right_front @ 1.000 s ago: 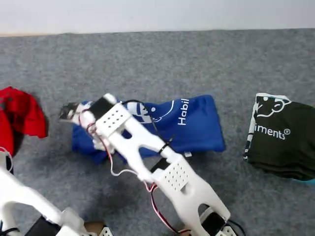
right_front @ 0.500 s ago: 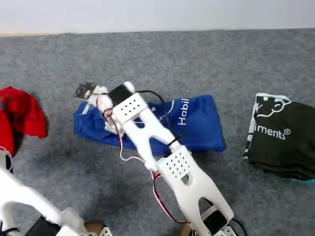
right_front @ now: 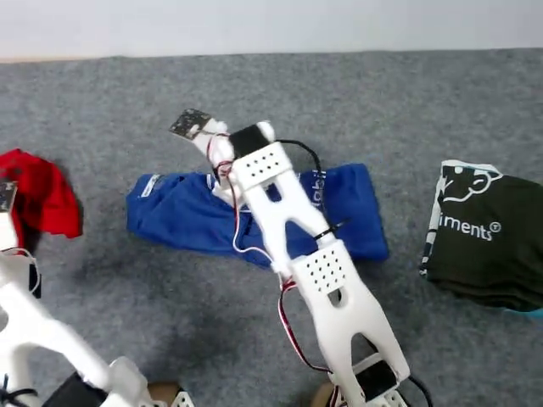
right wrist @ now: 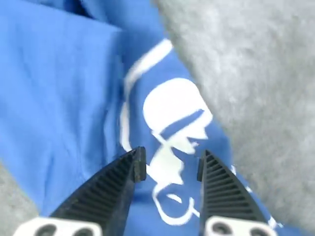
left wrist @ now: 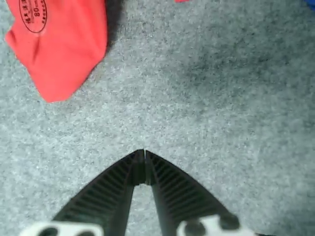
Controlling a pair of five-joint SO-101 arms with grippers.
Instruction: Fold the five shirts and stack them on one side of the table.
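Since a second ago my right gripper (right wrist: 170, 164) is off the end of the blue shirt (right_front: 178, 220), over its printed middle mid-table, jaws spread, empty. My left gripper (left wrist: 144, 155) sits pressed together near the red shirt (left wrist: 59, 44).

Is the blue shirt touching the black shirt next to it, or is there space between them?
Apart. The high view shows a strip of bare grey table between the near edge of the blue shirt and the folded black shirt.

Table (right_front: 424, 93): grey, felt-like cover, spreading beneath and all round the right gripper (right wrist: 170, 164). Pale, plain wall (right_front: 271, 25) beyond it, past the table's far edge. Light even, shadows soft.
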